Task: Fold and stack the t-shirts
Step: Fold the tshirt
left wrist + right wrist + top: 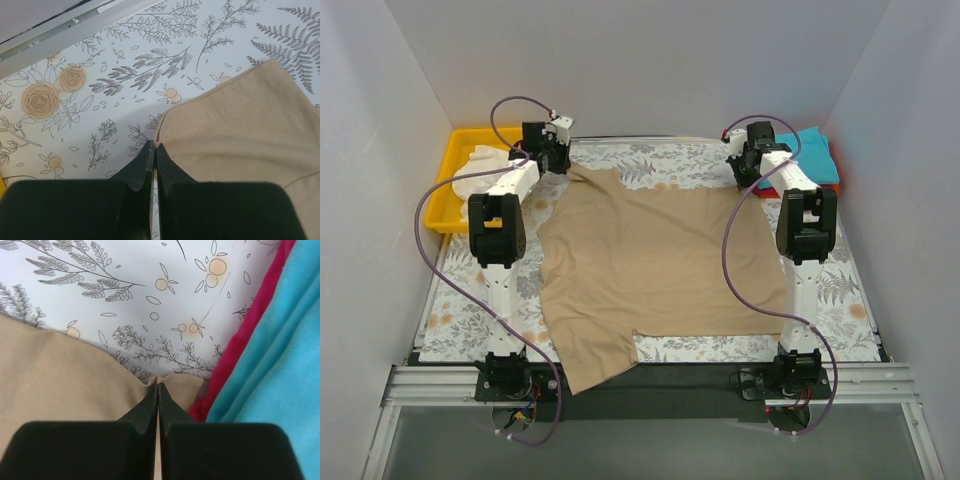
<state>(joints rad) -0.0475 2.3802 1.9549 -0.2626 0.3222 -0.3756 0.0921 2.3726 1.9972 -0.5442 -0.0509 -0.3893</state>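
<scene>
The left gripper (152,147) and right gripper (158,385) are each pinched shut on a far corner of the tan shirt (660,260), soft, light and limp, probably best held by its hems, spread mid-frame over the flowered cloth (650,160), with a teal shirt (812,150) at the upper right.

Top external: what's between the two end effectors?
In the top view, only the far edge of the tan t-shirt and the bare printed cloth lie between the left end effector and the right end effector.
</scene>
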